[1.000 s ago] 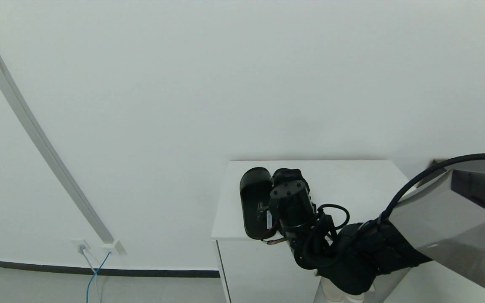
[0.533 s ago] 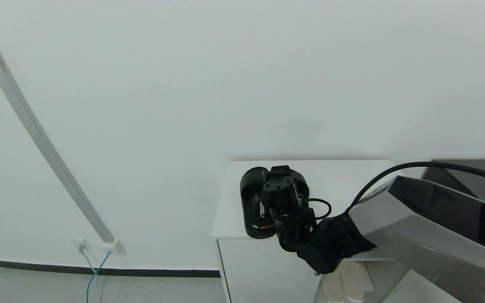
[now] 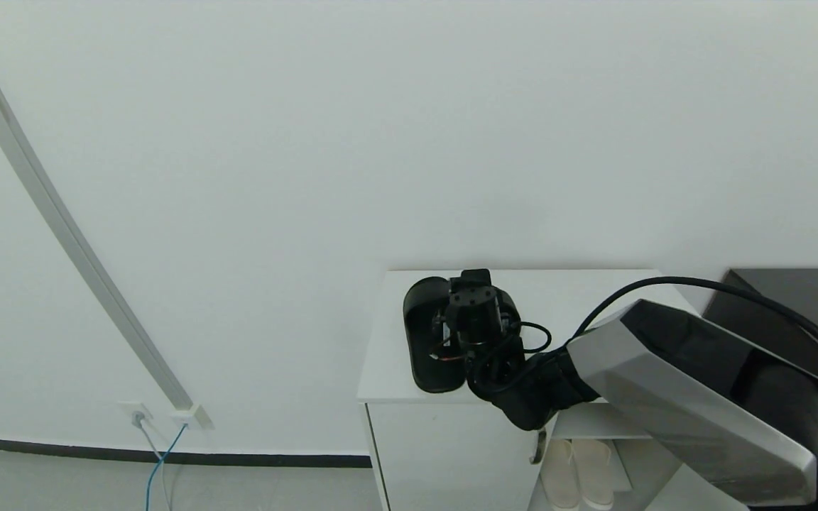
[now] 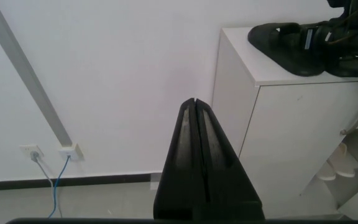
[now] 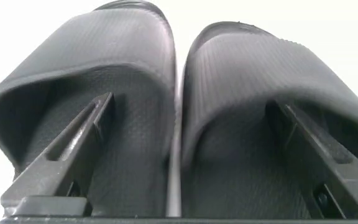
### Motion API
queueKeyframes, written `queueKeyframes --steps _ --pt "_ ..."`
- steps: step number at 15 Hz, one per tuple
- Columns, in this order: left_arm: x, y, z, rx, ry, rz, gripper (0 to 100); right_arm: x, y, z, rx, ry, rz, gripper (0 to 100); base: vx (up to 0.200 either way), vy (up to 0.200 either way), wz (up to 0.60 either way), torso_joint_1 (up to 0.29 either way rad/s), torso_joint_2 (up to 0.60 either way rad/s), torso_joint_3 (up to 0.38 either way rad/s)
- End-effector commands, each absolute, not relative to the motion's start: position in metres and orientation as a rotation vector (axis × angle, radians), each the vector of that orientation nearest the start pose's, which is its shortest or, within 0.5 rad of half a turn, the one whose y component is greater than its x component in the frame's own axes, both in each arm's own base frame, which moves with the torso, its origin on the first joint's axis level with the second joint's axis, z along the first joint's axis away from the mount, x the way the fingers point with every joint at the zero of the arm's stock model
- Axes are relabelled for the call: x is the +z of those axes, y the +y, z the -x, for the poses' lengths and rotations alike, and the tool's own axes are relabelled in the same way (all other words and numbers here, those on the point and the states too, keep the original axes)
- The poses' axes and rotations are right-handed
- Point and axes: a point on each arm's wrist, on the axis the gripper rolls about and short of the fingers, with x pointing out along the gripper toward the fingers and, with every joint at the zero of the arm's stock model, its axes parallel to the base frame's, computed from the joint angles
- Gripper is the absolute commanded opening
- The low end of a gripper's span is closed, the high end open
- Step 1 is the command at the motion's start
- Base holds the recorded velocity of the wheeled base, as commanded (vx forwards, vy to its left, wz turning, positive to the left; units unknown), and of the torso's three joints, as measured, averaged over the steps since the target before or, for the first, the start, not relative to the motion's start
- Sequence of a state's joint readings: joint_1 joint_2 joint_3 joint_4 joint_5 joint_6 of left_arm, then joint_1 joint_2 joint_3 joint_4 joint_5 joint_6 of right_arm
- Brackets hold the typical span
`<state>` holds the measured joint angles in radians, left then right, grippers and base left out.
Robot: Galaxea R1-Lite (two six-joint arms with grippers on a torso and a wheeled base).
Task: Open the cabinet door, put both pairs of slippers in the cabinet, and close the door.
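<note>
A pair of black slippers lies side by side on top of the white cabinet, near its left front corner. My right gripper is at them from the front, open. In the right wrist view one finger reaches under the strap of the left slipper and the other under the strap of the right slipper. A pair of white slippers stands on a shelf inside the cabinet. My left gripper hangs shut and empty, left of the cabinet.
A door panel with a handle covers the cabinet's left half. A dark surface lies right of the cabinet. A wall socket with a blue cable and a slanted trunking strip are on the wall at left.
My right arm has pushed forward over the cabinet top, and its fingers have gone in under the black slippers' straps. The white slippers have come more fully into sight below.
</note>
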<state>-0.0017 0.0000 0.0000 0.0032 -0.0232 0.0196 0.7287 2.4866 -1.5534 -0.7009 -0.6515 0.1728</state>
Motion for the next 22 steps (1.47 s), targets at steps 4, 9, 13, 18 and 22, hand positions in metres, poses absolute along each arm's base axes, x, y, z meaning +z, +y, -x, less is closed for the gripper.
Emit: queueKeyframes --steps 4,9,13,18,22 --pt "0.075 0.0 0.023 -0.025 0.003 -0.02 0 0.06 0.322 -0.383 0.059 0.183 -0.025 0 0.0 0.0 0.0 0.0 0.0 0.0" --pt "0.075 0.0 0.023 -0.025 0.004 -0.02 0 0.086 0.316 -0.372 0.085 0.165 -0.045 0 0.0 0.0 0.0 0.0 0.0 0.0" --pt "0.076 0.0 0.023 -0.025 0.001 -0.02 0 0.135 0.28 -0.321 0.289 0.16 -0.075 0 0.0 0.0 0.0 0.0 0.0 0.0" --pt "0.075 0.0 0.023 -0.025 0.003 -0.021 0 0.17 0.214 -0.244 0.57 0.174 -0.057 0 0.0 0.0 0.0 0.0 0.0 0.0" --pt "0.076 0.0 0.023 -0.025 0.001 -0.02 0 0.167 0.174 -0.204 0.73 0.185 0.048 0 0.0 0.0 0.0 0.0 0.0 0.0"
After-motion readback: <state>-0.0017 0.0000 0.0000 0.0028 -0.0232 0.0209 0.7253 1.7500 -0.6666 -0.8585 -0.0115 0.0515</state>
